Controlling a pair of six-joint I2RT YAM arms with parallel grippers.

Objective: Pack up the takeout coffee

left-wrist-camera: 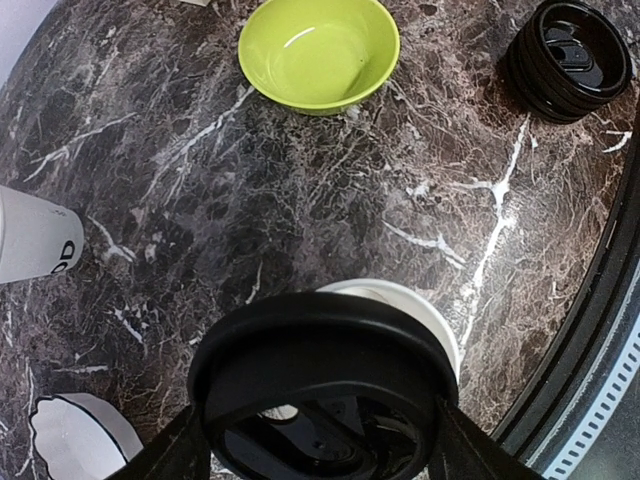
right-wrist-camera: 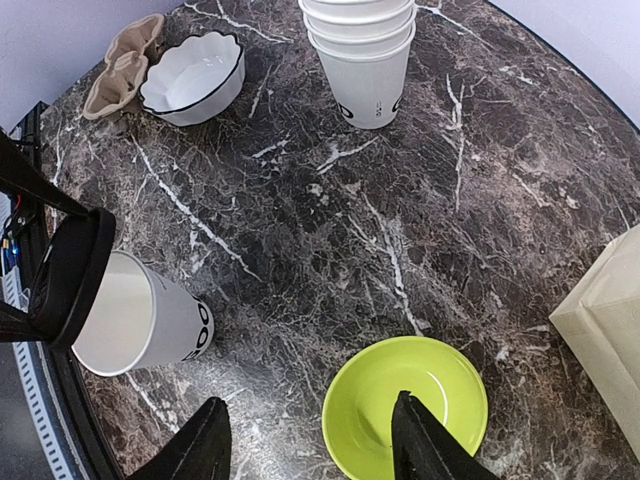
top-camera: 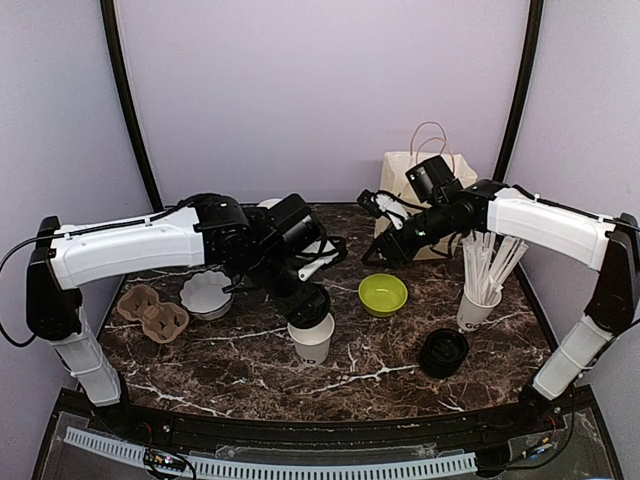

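Left arm [top-camera: 120,245], jaws tight on a black lid [left-wrist-camera: 320,335]; right arm [top-camera: 545,225], jaws apart; both outstretched inward.

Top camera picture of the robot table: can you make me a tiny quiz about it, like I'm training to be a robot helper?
1. True or false: the right hand is open and empty, near the lime-green round bowl.
2. What does the left hand grip? A) a round black plastic lid B) a long white stick C) a brown cardboard cup tray
3. Fill in the gap: the lid is held over an open container with dark lettering, not yet pressed on. That container is a ____.

Key:
1. True.
2. A.
3. A small white paper cup.
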